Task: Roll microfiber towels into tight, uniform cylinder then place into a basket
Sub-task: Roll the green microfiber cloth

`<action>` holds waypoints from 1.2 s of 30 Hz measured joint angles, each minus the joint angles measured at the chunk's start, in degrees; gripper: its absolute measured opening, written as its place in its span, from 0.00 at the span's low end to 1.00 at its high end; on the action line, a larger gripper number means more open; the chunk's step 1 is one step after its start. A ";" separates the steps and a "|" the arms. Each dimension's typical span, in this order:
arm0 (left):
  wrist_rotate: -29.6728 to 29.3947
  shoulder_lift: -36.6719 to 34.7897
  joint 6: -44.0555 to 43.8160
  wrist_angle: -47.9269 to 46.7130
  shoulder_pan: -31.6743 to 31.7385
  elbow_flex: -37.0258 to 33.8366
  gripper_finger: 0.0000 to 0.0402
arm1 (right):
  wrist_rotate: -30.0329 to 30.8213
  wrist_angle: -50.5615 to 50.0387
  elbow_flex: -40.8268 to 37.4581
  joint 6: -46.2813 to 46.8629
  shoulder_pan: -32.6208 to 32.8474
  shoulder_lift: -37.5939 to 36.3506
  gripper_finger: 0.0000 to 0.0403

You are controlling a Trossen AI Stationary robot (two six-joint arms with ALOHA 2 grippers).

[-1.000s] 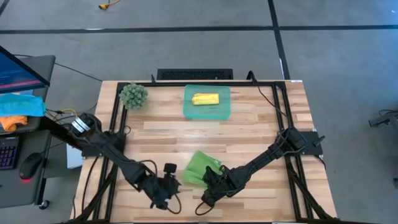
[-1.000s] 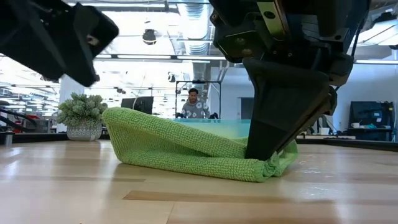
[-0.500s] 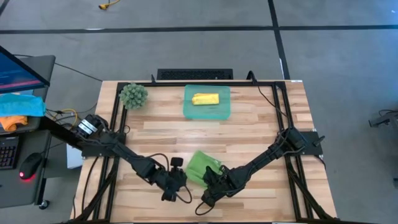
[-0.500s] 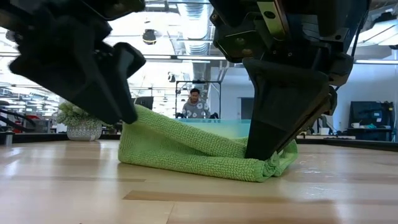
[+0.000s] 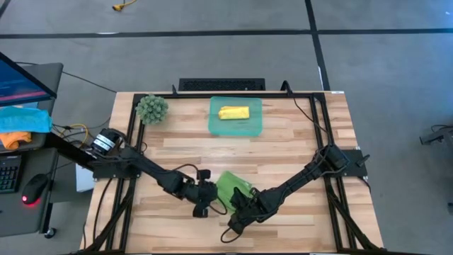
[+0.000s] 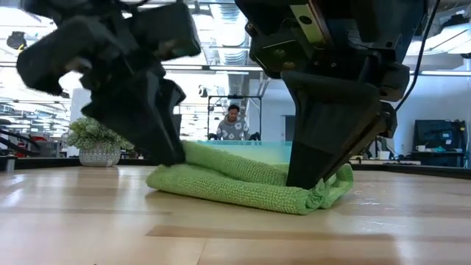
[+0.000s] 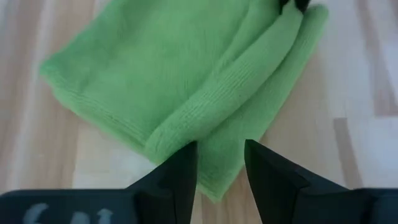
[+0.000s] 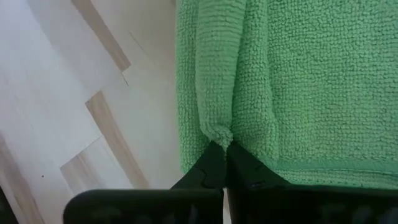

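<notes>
1. Your green towel (image 5: 231,188) lies folded on the wooden table (image 5: 297,142), toward the 6 o'clock edge, about mid-width. In the low view (image 6: 243,184) it's a flat, layered heap, not a cylinder.
2. Yellow towel (image 5: 233,112) is rolled and sits in the teal basket (image 5: 237,128), at 12 o'clock from the green one, well apart, near the table's far edge.
3. R gripper (image 5: 236,207) is on the green towel's near corner, at its 5 o'clock side. Right wrist view: fingers pinched together on a bunched fold of the towel's edge (image 8: 219,138), so it's clamped on the cloth.
4. L gripper (image 5: 206,201) is at the towel's 8 o'clock side, touching its edge. Left wrist view: the two fingers (image 7: 174,180) stand apart w/ a gap, straddling the folded edge (image 7: 211,134); jaws not closed on it.
5. In the low view the L gripper (image 6: 158,118) presses at one end of the towel, the R (image 6: 324,154) at the other.
6. Green potted plant (image 5: 151,108) sits at the table's 10 o'clock corner, far from both arms.
7. A person (image 6: 232,124) shows in the room behind the table, low view only.
</notes>
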 joint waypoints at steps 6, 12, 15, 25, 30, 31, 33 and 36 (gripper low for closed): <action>1.92 3.48 0.65 0.79 0.80 0.13 0.32 | -0.23 0.46 0.00 0.00 -0.01 0.00 0.04; 2.35 4.13 -0.08 0.71 0.65 0.24 0.32 | -1.39 0.38 0.00 -0.04 -0.02 0.00 0.10; 2.72 4.13 -0.38 0.65 0.52 0.24 0.32 | -1.40 0.25 0.00 -0.44 -0.01 0.00 0.16; 3.24 4.20 -1.93 0.13 0.46 0.20 0.32 | -1.50 -2.23 -0.09 -6.36 -0.50 -2.70 0.27; 3.39 4.22 -2.28 0.11 0.46 0.17 0.32 | 5.13 -6.13 -0.07 -10.51 0.68 -7.93 0.25; 3.39 4.24 -2.79 0.09 0.46 0.17 0.32 | 7.29 -6.44 -0.07 -12.20 1.14 -8.85 0.25; 3.40 4.24 -3.59 0.09 0.46 0.15 0.32 | 12.02 -5.51 -0.03 -18.73 2.71 -10.05 0.24; 3.42 4.26 -4.25 0.12 0.46 0.13 0.32 | 20.13 -0.63 -0.88 -29.98 5.77 -9.59 0.24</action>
